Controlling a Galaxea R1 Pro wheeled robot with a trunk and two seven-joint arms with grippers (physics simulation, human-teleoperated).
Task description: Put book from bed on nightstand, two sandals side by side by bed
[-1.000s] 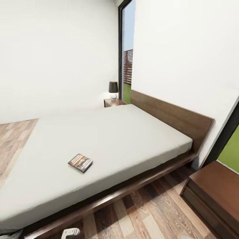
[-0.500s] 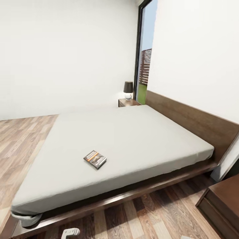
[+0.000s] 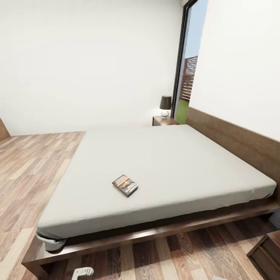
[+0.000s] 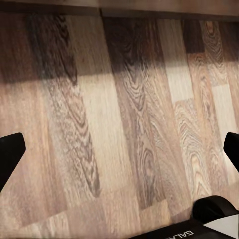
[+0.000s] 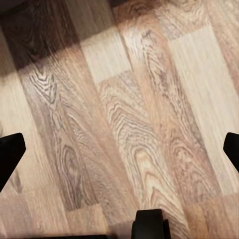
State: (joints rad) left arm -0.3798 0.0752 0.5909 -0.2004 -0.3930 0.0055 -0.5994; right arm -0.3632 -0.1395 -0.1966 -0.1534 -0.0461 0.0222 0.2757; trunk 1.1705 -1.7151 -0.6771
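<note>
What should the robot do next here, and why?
Probably roll closer to the bed: the book lies on the mattress, away from the near edge, and both open grippers, left and right, hang over bare floor.

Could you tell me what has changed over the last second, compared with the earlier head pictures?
The camera has swung left: the whole scene slid right in the picture, the near nightstand almost leaving view and more floor appearing at left. Nothing was grasped or released. The book lies where it was on the bed, and the lamp stays on the far nightstand.
</note>
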